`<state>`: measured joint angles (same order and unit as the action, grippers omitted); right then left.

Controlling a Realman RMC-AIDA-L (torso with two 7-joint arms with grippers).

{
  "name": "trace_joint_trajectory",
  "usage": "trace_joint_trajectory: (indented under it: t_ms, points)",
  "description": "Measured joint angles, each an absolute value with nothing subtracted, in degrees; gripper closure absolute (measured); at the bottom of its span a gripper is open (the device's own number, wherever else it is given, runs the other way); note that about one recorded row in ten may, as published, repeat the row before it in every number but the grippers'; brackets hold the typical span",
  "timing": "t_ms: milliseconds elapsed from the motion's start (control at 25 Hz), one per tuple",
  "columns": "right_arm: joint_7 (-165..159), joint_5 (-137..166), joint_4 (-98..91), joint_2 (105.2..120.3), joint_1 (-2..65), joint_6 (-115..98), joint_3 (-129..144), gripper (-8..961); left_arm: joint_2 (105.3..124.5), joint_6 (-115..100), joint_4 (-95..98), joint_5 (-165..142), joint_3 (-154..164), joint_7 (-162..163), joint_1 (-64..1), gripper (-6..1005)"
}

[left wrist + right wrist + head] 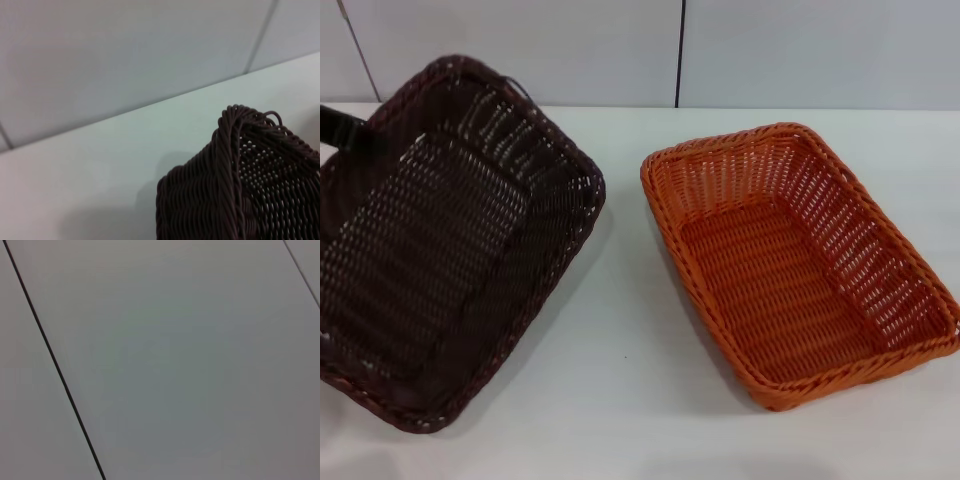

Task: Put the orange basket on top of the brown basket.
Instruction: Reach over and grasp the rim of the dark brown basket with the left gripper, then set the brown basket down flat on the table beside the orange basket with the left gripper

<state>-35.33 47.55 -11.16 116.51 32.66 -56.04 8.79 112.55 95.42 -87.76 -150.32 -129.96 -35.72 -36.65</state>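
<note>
The brown basket (450, 240) is at the left in the head view. It is tilted and raised off the white table, with a shadow under its right side. My left gripper (342, 124) shows as a dark piece at the basket's far left rim and is shut on that rim. One corner of the brown basket (240, 185) fills the near part of the left wrist view. The orange basket (790, 260) rests flat on the table at the right, empty and apart from the brown one. My right gripper is out of view.
The white table (630, 400) runs to a grey panelled wall (680, 50) at the back. A strip of bare table lies between the two baskets. The right wrist view shows only wall panels (175, 365) with dark seams.
</note>
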Motion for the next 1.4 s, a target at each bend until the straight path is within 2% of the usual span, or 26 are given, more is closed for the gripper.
trace_joint_trajectory:
  t_ms: [120,200,320,440,680,880,960,1400]
  points:
    - [-35.3,47.5,-11.2,116.5,32.8,-56.0,8.8,159,111.56,98.4,-88.6,-149.9,-130.3,-37.5,-38.4,795]
    - [-35.3,47.5,-11.2,116.48,32.8,-56.0,8.8,159,110.27,102.0,-87.2,-148.6,-130.3,-40.9,-41.0,791]
    - [-35.3,47.6,-11.2,116.47,32.7,-56.0,8.8,159,109.63,103.4,-85.7,-148.1,-130.3,-42.5,-42.4,787]
    - [-35.3,47.5,-11.2,116.48,32.5,-56.0,8.8,159,108.18,106.3,-77.6,-147.7,-129.7,-47.5,-46.6,782]
    - [-35.3,47.5,-10.9,116.65,32.0,-55.6,8.8,160,107.71,106.7,-66.0,-148.4,-127.8,-51.7,-51.1,773]
    - [-35.3,47.5,-10.9,116.7,31.7,-53.9,8.8,160,108.43,104.6,-61.2,-148.6,-126.7,-52.1,-53.6,765]
    - [-35.3,47.5,-10.9,116.76,31.6,-53.7,9.0,160,110.6,99.6,-53.3,-148.8,-126.7,-51.3,-58.1,762]
    - [-35.3,47.8,-10.9,116.8,31.0,-53.5,9.3,160,113.86,91.0,-45.0,-149.4,-126.2,-47.8,-63.2,745]
